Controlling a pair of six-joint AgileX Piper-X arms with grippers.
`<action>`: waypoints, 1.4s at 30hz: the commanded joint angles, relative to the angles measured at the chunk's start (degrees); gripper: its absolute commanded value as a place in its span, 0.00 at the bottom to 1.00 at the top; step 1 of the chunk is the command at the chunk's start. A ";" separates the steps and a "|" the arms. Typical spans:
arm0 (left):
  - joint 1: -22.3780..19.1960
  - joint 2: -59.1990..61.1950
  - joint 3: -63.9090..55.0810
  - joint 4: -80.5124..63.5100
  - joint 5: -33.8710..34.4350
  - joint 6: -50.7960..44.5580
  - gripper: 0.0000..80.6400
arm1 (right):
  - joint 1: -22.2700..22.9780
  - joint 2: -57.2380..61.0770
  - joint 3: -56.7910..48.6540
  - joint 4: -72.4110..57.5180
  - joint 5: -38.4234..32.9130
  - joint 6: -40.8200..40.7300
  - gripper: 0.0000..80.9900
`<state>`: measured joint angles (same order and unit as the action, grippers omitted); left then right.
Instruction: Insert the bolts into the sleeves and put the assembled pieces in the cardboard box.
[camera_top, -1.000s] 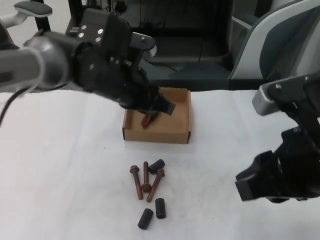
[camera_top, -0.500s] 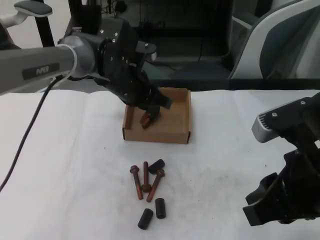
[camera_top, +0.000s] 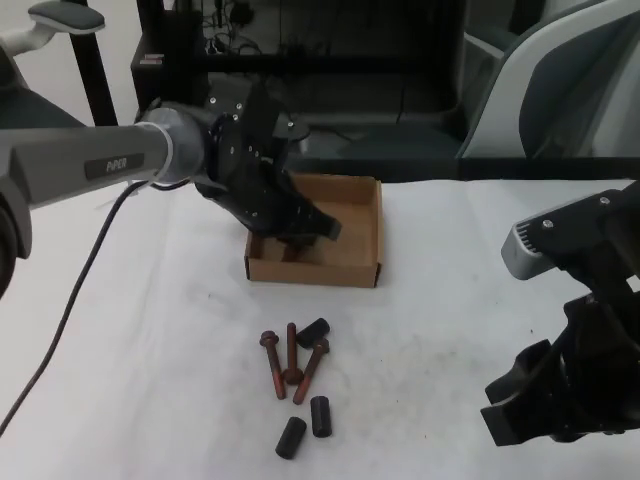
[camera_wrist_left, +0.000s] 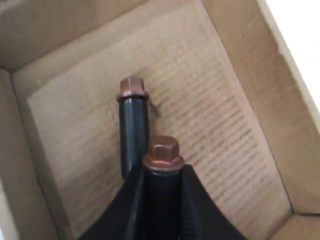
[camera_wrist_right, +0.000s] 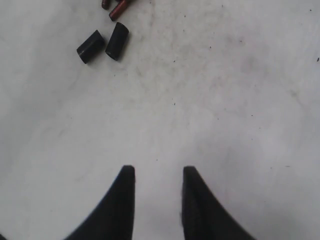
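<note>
my left gripper (camera_wrist_left: 162, 176) inside cardboard box (camera_top: 318, 269), clenched on bolt-in-sleeve piece (camera_wrist_left: 162, 154); second assembled piece (camera_wrist_left: 133, 122) lying on box floor just beside. my right gripper (camera_wrist_right: 158, 171) spread, holding nothing, over bench (camera_top: 150, 330). loose bolts (camera_top: 274, 368), sleeves (camera_top: 320, 416) on bench near box.

Copper-red bolts (camera_top: 272, 368), black sleeves (camera_top: 320, 416), brown cardboard box (camera_top: 315, 271), white bench (camera_top: 120, 330).

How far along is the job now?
Done: one assembled piece lies in the cardboard box. In hand: the left pincer holds a second assembled piece inside the box. Left: three bolts and three sleeves lie loose on the bench; the right pincer is open and empty.
</note>
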<state>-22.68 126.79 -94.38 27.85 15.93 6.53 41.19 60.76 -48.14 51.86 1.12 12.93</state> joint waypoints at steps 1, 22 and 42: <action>0.08 -0.43 -0.88 -1.56 -0.03 -0.10 0.02 | -0.21 -0.46 -0.02 -0.61 -0.65 -0.53 0.41; 0.31 -8.57 -0.88 6.99 -3.03 -2.73 0.82 | -0.21 -1.66 -0.02 -0.67 0.21 -0.42 0.41; -0.16 -55.84 41.08 10.00 -4.15 -6.53 0.77 | -0.21 -23.67 8.23 -3.97 6.87 10.98 0.41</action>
<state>-22.68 78.70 -59.05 39.58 12.76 1.65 41.19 40.75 -42.68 50.53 7.74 21.62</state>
